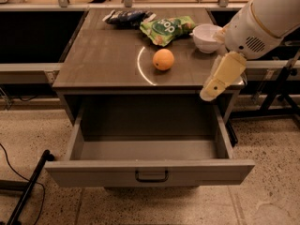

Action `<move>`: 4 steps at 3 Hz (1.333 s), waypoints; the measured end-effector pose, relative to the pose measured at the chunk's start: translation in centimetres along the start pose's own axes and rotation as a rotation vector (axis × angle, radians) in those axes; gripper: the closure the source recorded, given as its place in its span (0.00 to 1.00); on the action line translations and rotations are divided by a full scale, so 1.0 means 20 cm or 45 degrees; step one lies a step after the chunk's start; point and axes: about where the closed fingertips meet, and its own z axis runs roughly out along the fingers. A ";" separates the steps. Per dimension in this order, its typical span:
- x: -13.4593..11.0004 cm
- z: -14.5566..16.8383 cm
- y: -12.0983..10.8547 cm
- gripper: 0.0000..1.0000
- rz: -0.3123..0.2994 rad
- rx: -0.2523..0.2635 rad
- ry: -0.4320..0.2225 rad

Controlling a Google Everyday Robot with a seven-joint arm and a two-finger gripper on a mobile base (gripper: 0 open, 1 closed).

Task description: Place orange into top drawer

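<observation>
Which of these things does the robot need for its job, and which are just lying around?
For the job: orange, on the cabinet top; drawer, pulled open; gripper, by the top's right edge.
Lying about: green bag, bowl, dark packet, behind the orange.
</observation>
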 end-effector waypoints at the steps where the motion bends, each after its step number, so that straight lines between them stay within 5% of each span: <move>1: 0.00 0.00 0.00 0.00 0.000 0.000 0.000; 4: -0.25 0.52 -0.26 0.00 0.225 -0.042 -0.267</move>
